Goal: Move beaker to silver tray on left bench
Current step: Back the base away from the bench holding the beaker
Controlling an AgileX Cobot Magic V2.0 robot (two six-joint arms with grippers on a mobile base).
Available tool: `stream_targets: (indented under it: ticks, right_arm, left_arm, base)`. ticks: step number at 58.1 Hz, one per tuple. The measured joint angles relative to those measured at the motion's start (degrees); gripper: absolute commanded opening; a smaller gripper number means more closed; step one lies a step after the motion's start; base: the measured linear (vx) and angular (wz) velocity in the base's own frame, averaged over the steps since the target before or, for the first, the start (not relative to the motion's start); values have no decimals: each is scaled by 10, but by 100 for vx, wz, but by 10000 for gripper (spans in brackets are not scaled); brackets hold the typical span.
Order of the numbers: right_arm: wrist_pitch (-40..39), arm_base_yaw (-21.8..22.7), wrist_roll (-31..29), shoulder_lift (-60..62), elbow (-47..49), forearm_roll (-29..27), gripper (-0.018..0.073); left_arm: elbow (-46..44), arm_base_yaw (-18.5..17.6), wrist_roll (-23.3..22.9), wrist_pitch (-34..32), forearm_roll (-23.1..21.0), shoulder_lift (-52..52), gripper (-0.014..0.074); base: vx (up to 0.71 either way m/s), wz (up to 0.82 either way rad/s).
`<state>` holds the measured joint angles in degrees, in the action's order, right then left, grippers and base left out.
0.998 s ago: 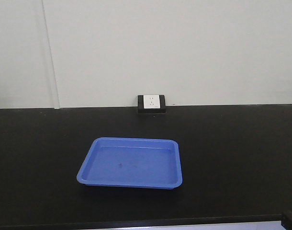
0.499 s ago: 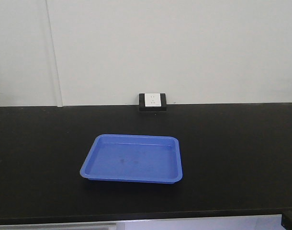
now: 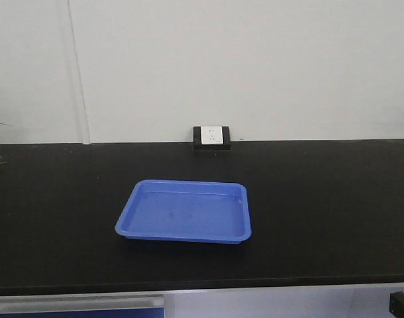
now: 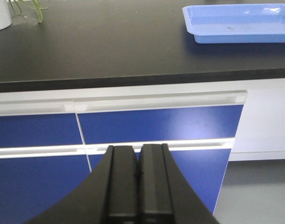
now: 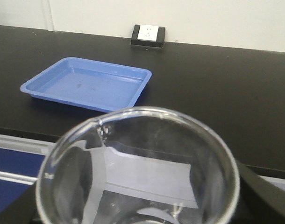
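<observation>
1. Bench [image 3: 334, 212] with a black worktop spans my front view, with a white wall [image 3: 255, 59] behind it and blue drawers [image 4: 156, 123] under its front edge.
2. Blue tray [image 3: 183, 212] lies flat on the worktop, left of centre.
3. Beaker [image 5: 135, 163] fills the right wrist view, rim toward the camera. It is off the bench, on the near side of the front edge and well apart from that tray.
4. Right gripper [image 5: 133, 193] clamps the beaker, dark fingers [image 5: 266, 198] flanking the glass.
5. Left gripper [image 4: 138, 150] is closed finger to finger, holding nothing, facing the drawers.
6. Wall socket [image 3: 211, 136] sits at the worktop's back edge.
</observation>
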<state>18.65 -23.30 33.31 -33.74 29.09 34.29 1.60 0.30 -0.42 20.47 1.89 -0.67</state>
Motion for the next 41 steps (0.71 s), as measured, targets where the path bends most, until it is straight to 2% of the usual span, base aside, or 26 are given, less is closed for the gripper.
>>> stream_targets:
  ticks: [18,41]
  right_arm:
    - [0,0,0,0,0,0,-8]
    - [0,0,0,0,0,0,-8]
  left_arm:
    - [0,0,0,0,0,0,1]
    - [0,0,0,0,0,0,1]
  base:
    - [-21,9]
    - [-27,24]
